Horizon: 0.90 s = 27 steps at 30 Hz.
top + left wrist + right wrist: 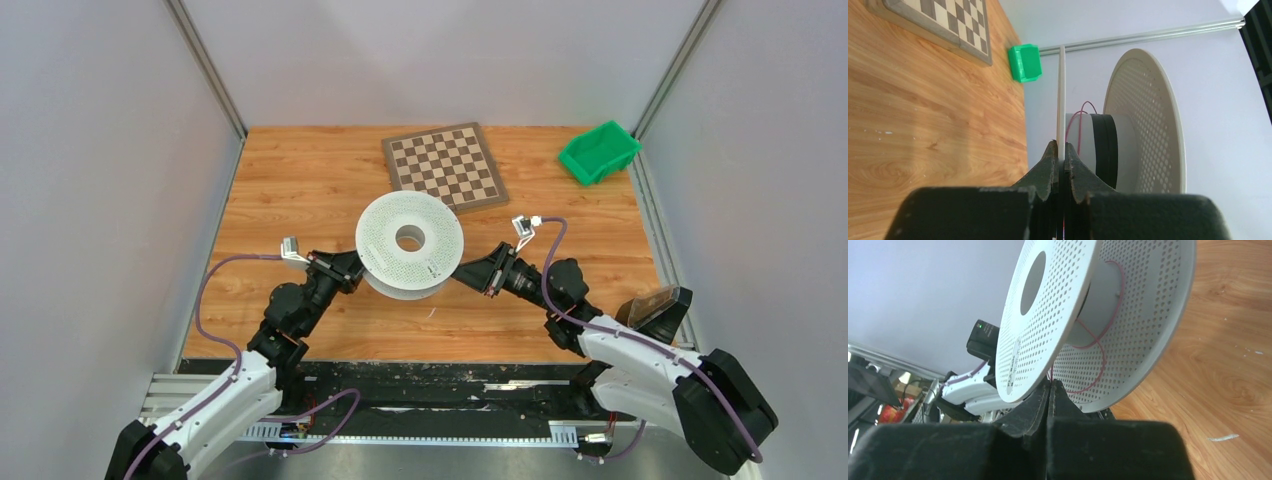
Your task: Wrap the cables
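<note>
Left gripper point(1060, 150): your fingers are clamped on the thin edge of one flange of the spool point(410, 245); the white rim stands straight up between the two fingertips in the left wrist view.
Right gripper point(1050, 385): your fingers are pressed together with no gap showing. The red cable point(1100, 357) runs from the hub down to their tips, so you appear to be pinching it, just under the rim of the nearer flange.
Spool: it is white, with two perforated flanges and a round hole through the centre. It sits between your two grippers, tilted, with one flange facing the top camera. Its lower edge is clear of the table point(300, 180).
Hub: a black band point(1105, 145) wraps part of it. A loose loop of the red cable lies over the pale part beside that band.
Cable run: from the right wrist you see it curve around the hub and sag across the inside of the far flange before reaching your fingertips.
Arms: both reach inward from the near edge, the left meeting the spool on its left side and the right on its right side.
Further out: a chessboard point(445, 167) lies flat just beyond the spool, and a green bin point(598, 152) sits at the far right corner, well apart from both grippers.
</note>
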Motion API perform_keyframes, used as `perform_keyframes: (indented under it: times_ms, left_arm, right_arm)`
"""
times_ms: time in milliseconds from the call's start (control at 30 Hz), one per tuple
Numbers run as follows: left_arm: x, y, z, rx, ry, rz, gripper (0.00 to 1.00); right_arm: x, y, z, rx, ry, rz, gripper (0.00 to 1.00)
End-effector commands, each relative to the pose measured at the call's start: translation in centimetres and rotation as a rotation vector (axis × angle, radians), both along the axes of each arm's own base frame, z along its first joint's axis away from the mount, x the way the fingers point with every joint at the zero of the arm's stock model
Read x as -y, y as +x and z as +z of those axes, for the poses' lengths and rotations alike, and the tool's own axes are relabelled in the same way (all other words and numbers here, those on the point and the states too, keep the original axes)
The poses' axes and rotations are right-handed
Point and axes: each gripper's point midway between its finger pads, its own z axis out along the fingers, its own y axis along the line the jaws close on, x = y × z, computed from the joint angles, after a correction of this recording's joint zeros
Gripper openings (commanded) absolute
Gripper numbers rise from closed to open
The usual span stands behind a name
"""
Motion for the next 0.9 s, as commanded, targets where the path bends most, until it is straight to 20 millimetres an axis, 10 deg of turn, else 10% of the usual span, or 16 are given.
perform_keyframes:
  times_ms: [0,867]
  left_arm:
    - [-0.4,-0.3,6.1,0.132,-0.142,0.004,0.0]
    - [-0.4,-0.1,5.9,0.115,-0.176,0.004,0.0]
  right_arm:
    - [0.5,1.1,2.3,-0.013,0.151,-0.073,0.0]
    - [0.5,0.2,2.8,-0.068,0.26,-0.079,0.0]
